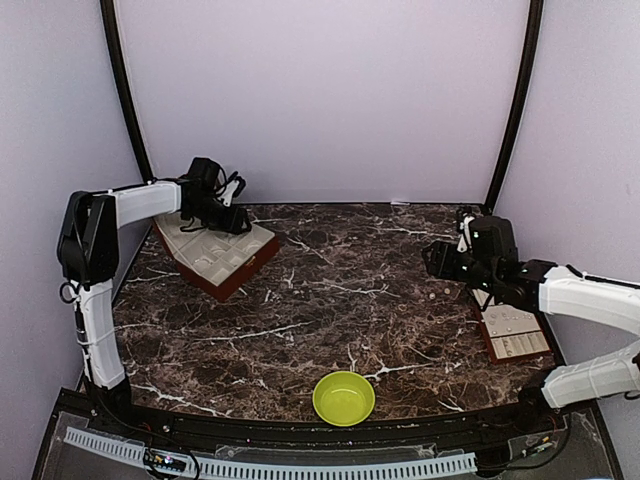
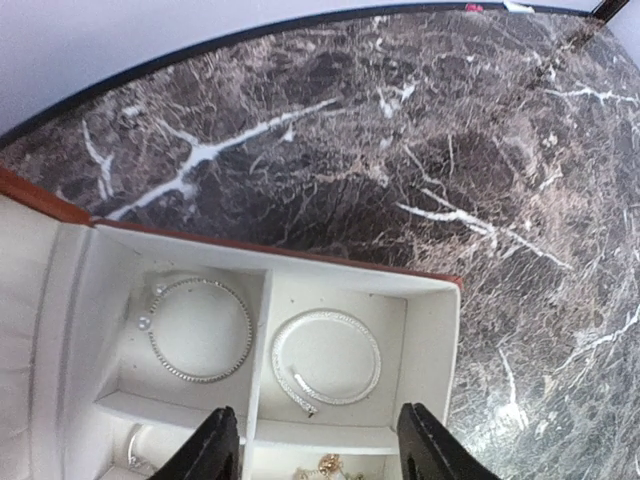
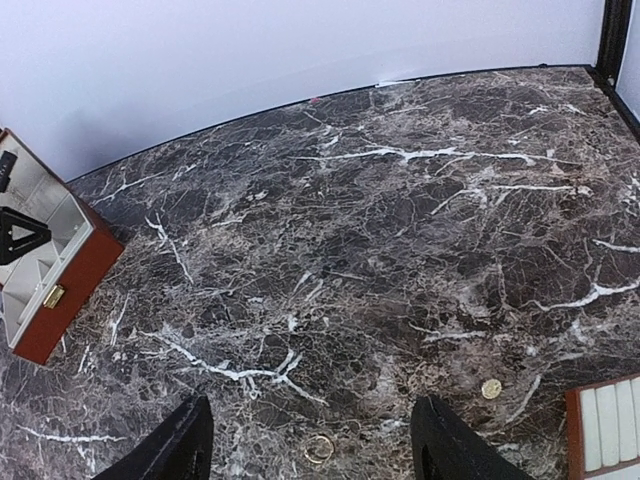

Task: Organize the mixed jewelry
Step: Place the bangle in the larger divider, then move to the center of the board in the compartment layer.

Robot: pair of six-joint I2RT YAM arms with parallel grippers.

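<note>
In the left wrist view the red-brown hinged box lies open, with two silvery hoops in its cream compartments: a beaded one and an open-ended one. Tiny pale beads lie beside the beaded hoop. A gold piece sits in the compartment below. My left gripper hovers over the box, open and holding nothing. My right gripper is open well above the marble, and a small gold ring lies on the table between its fingers. A round gold piece rests to the right.
A green bowl stands near the front edge, in the middle. The padded tray lies under the right arm, its corner showing in the right wrist view. The box sits at the back left. Walls enclose the table on three sides.
</note>
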